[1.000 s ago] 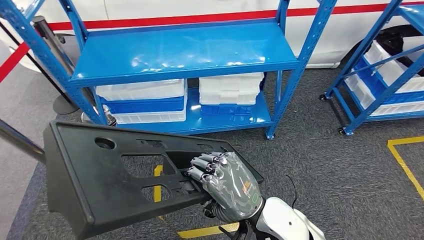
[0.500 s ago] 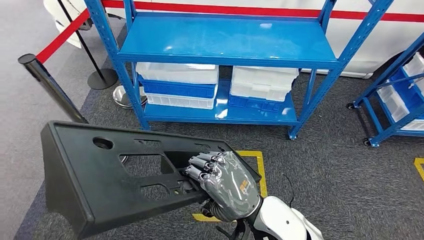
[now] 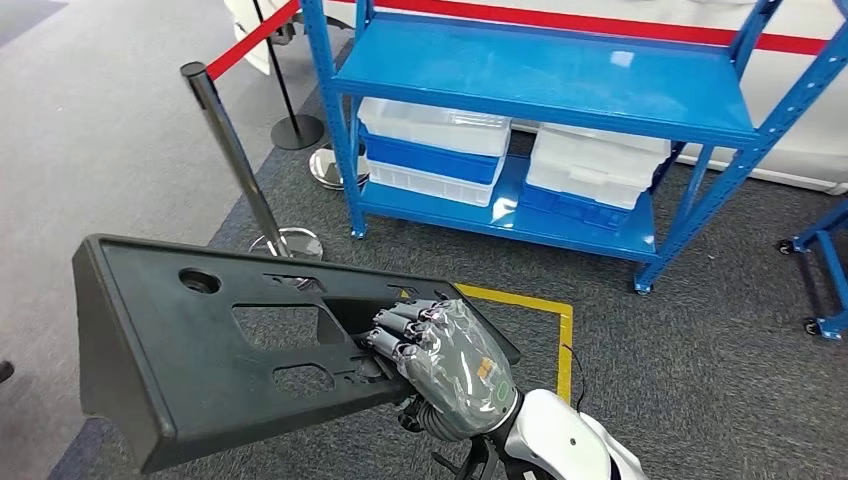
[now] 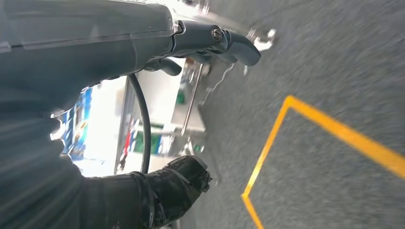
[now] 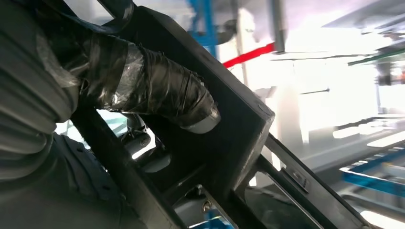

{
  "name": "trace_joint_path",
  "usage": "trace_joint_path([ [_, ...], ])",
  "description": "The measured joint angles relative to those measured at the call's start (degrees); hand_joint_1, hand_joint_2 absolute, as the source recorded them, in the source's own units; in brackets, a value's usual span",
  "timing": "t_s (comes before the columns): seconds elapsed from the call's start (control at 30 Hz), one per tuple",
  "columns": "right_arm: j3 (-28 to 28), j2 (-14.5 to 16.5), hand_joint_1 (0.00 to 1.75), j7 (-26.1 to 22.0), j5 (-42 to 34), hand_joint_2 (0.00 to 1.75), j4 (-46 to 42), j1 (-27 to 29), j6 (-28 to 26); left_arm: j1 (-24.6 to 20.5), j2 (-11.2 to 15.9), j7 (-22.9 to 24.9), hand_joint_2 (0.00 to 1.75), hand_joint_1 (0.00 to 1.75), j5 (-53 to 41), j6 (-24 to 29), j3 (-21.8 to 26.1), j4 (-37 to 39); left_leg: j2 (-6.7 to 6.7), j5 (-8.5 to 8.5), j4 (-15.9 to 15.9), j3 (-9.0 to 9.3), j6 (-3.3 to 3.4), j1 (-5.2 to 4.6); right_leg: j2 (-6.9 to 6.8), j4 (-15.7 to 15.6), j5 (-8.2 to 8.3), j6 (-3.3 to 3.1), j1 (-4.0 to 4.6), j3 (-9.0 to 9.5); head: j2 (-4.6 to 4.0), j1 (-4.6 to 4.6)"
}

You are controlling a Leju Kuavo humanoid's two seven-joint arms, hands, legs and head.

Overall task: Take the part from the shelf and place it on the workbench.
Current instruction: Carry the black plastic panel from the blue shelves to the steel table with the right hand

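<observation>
The black panel [image 3: 190, 350] hangs above the grey carpet, held by the right robot hand [image 3: 445, 365], whose fingers hook over the rim of an opening near the panel's right end; the left robot hand [image 4: 143, 43] holds nothing visible, fingers apart; white and blue bins [image 3: 432, 140] are stacked on the blue shelf's [image 3: 560, 75] bottom level, contents unseen.

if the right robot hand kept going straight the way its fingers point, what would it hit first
The right robot hand already grips the black part, fingers pointing across it to the robot's left. Beyond the part, that line probably crosses only grey floor; the stanchion post looks off-line, though depth is unclear.
</observation>
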Motion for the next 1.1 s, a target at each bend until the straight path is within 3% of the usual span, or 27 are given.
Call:
trace_joint_path([
  [0.03, 0.02, 0.03, 1.75, 0.0, 0.01, 1.75, 0.0, -0.03, -0.01, -0.02, 0.0, -0.01, 1.75, 0.0, 0.0, -0.01, -0.01, 0.0, 0.6, 1.5, -1.3, 2.28, -0.26, 0.24, -0.85, 0.54, 0.51, 0.28, -0.01, -1.15, 0.0, 0.0],
  [0.07, 0.04, 0.08, 1.75, 0.01, 0.01, 1.75, -0.02, -0.08, -0.01, -0.1, -0.03, -0.04, 1.75, 0.0, 0.0, -0.03, -0.02, -0.01, 1.66, 1.39, -4.61, 5.89, -0.44, 0.38, -1.55, 1.12, 0.91, 0.6, 0.05, -2.11, 0.01, -0.04],
  [0.13, 0.03, 0.19, 1.75, 0.03, 0.02, 1.75, -0.07, -0.25, -0.03, -0.3, -0.06, -0.12, 1.75, 0.0, 0.0, -0.05, -0.02, -0.07, 3.47, -2.08, -13.34, 12.71, -0.03, 0.03, -2.89, 2.17, 1.66, 1.34, 0.1, -3.21, 0.01, -0.01],
  [0.17, 0.04, 0.25, 1.75, 0.02, 0.02, 1.75, -0.08, -0.33, -0.03, -0.35, -0.08, -0.17, 1.75, 0.0, 0.0, -0.06, -0.02, -0.1, 3.78, -3.52, -16.28, 14.46, 0.4, -0.32, -3.56, 2.42, 2.13, 1.7, 0.04, -3.49, 0.01, 0.01],
  [0.23, 0.1, 0.36, 1.75, -0.01, 0.03, 1.75, -0.04, -0.41, -0.01, -0.09, -0.08, -0.2, 1.75, 0.0, 0.0, -0.08, -0.01, -0.13, 3.06, -3.35, -17.73, 13.88, 1.66, -0.66, -4.34, 2.58, 2.93, 2.52, -0.33, -3.84, 0.01, 0.06],
  [0.27, 0.13, 0.4, 1.75, -0.02, 0.03, 1.75, -0.02, -0.41, 0.0, 0.01, -0.09, -0.17, 1.75, 0.0, 0.0, -0.08, 0.0, -0.13, 2.65, -2.69, -17.89, 13.2, 2.22, -0.68, -3.33, 3.09, 2.08, 2.93, -0.55, -4.22, 0.0, 0.08],
  [0.3, 0.15, 0.43, 1.75, -0.02, 0.04, 1.75, 0.01, -0.37, 0.01, 0.09, -0.09, -0.14, 1.75, 0.0, 0.0, -0.08, 0.01, -0.13, 2.29, -1.85, -17.99, 12.4, 2.89, -0.64, -1.56, 4.46, 0.07, 3.25, -0.71, -4.78, 0.0, 0.08],
  [0.37, 0.15, 0.4, 1.75, 0.01, 0.04, 1.75, 0.12, -0.22, 0.02, 0.04, -0.08, -0.1, 1.75, 0.0, 0.0, -0.08, 0.01, -0.13, 1.39, 0.03, -18.01, 10.27, 3.82, -0.86, 2.61, 10.12, -6.26, 3.43, -0.84, -6.23, 0.01, 0.08],
  [0.4, 0.15, 0.38, 1.75, 0.02, 0.05, 1.75, 0.19, -0.16, 0.03, 0.01, -0.07, -0.1, 1.75, 0.0, 0.0, -0.08, 0.01, -0.13, 0.78, 1.01, -17.95, 9.08, 4.09, -1.06, 3.7, 13.61, -8.69, 3.27, -0.78, -6.71, 0.01, 0.08],
  [0.43, 0.15, 0.37, 1.75, 0.03, 0.08, 1.75, 0.27, -0.11, 0.03, 0.01, -0.07, -0.1, 1.75, 0.0, 0.0, -0.1, 0.01, -0.13, 0.06, 1.97, -17.87, 7.77, 4.21, -1.27, 4.19, 16.42, -9.62, 3.01, -0.67, -6.77, 0.01, 0.08],
  [0.47, 0.16, 0.37, 1.75, 0.05, 0.12, 1.75, 0.34, -0.09, 0.05, 0.02, -0.09, -0.11, 1.75, 0.0, 0.0, -0.11, 0.01, -0.13, -0.73, 2.91, -17.74, 6.48, 4.24, -1.44, 4.4, 17.87, -8.98, 2.66, -0.48, -6.16, 0.01, 0.07],
  [0.53, 0.17, 0.44, 1.75, 0.1, 0.18, 1.75, 0.41, -0.18, 0.16, 0.04, -0.14, -0.11, 1.75, 0.0, 0.0, -0.16, 0.01, -0.13, -2.31, 4.64, -17.41, 4.1, 4.17, -1.61, 5.06, 15.46, -5.35, 1.61, 0.19, -2.32, 0.0, 0.07],
  [0.57, 0.16, 0.48, 1.75, 0.14, 0.2, 1.75, 0.4, -0.3, 0.22, -0.01, -0.2, -0.13, 1.75, 0.0, 0.0, -0.17, 0.0, -0.13, -3.03, 5.45, -17.27, 3.18, 4.11, -1.59, 6.1, 11.95, -4.4, 0.89, 0.61, 0.73, 0.01, 0.05],
  [0.63, 0.15, 0.6, 1.75, 0.16, 0.21, 1.75, 0.35, -0.62, 0.28, -0.19, -0.43, -0.19, 1.75, 0.0, 0.0, -0.25, -0.01, -0.13, -4.37, 7.14, -17.34, 2.08, 3.79, -1.64, 8.28, 3.55, -5.52, -0.14, 1.1, 6.49, 0.01, 0.04],
  [0.7, 0.16, 0.74, 1.75, 0.17, 0.22, 1.75, 0.31, -0.9, 0.34, -0.14, -0.6, -0.28, 1.75, 0.0, 0.0, -0.33, -0.01, -0.13, -5.65, 8.92, -18.14, 1.72, 3.05, -1.58, 8.52, -0.67, -6.58, -0.52, 1.35, 8.37, 0.01, 0.12],
  [0.77, 0.18, 0.98, 1.75, 0.24, 0.22, 1.75, 0.32, -1.02, 0.57, 0.15, -0.58, -0.34, 1.75, 0.0, 0.0, -0.34, 0.01, -0.13, -5.64, 9.2, -18.48, 1.27, 2.53, -1.5, 6.96, -1.42, -4.9, -0.74, 1.08, 7.45, 0.01, 0.19],
  [0.8, 0.19, 1.14, 1.75, 0.27, 0.22, 1.75, 0.32, -1.05, 0.69, 0.21, -0.57, -0.35, 1.75, 0.0, 0.0, -0.34, 0.01, -0.13, -4.76, 7.54, -17.54, 0.76, 2.39, -1.54, 6.14, -1.82, -3.88, -0.93, 0.84, 6.86, 0.01, 0.14],
  [0.9, 0.23, 1.5, 1.75, 0.34, 0.23, 1.75, 0.33, -1.02, 0.82, 0.14, -0.52, -0.35, 1.75, 0.0, 0.0, -0.34, 0.01, -0.15, -1.4, -1.78, -8.31, -1.09, 1.45, -1.05, 3.47, -2.13, -1.37, -0.82, 0.58, 4.32, 0.01, 0.05],
  [0.93, 0.25, 1.55, 1.75, 0.35, 0.23, 1.75, 0.34, -1.0, 0.83, 0.14, -0.52, -0.35, 1.75, 0.0, 0.0, -0.34, 0.01, -0.15, -0.9, -3.01, -4.6, -1.37, 0.93, -0.63, 2.42, -2.01, -0.65, -0.53, 0.55, 3.28, 0.01, 0.05],
  [0.97, 0.27, 1.56, 1.75, 0.37, 0.23, 1.75, 0.34, -0.98, 0.83, 0.13, -0.52, -0.35, 1.75, 0.0, 0.0, -0.34, 0.01, -0.15, -0.58, -2.5, -1.87, -1.23, 0.4, -0.14, 1.37, -1.79, 0.0, -0.25, 0.5, 2.19, 0.01, 0.04],
  [1.0, 0.3, 1.57, 1.75, 0.38, 0.23, 1.75, 0.35, -0.99, 0.83, 0.12, -0.52, -0.35, 1.75, 0.0, 0.0, -0.34, 0.01, -0.15, -0.3, -0.78, -0.65, -0.43, -0.15, 0.38, 0.35, -1.41, 0.59, 0.1, 0.39, 0.98, 0.0, 0.05],
  [1.03, 0.31, 1.58, 1.75, 0.39, 0.23, 1.75, 0.35, -1.01, 0.83, 0.12, -0.53, -0.36, 1.75, 0.0, 0.0, -0.33, 0.01, -0.15, 0.17, 1.05, -1.34, 1.4, -0.75, 0.91, -0.61, -0.85, 1.1, 0.52, 0.22, -0.32, 0.0, 0.04],
  [1.07, 0.32, 1.61, 1.75, 0.41, 0.23, 1.75, 0.34, -1.06, 0.83, 0.07, -0.62, -0.38, 1.75, 0.0, 0.0, -0.33, -0.01, -0.14, 1.27, 1.56, -3.96, 4.29, -1.42, 1.41, -1.4, -0.08, 1.49, 0.95, 0.18, -1.39, 0.01, -0.01],
  [1.1, 0.3, 1.67, 1.75, 0.48, 0.23, 1.75, 0.31, -1.17, 0.83, -0.01, -0.71, -0.42, 1.75, 0.0, 0.0, -0.34, -0.01, -0.18, 2.51, 0.61, -8.16, 7.87, -1.94, 1.6, -2.1, 0.86, 1.74, 1.4, 0.14, -2.39, 0.01, -0.06],
])
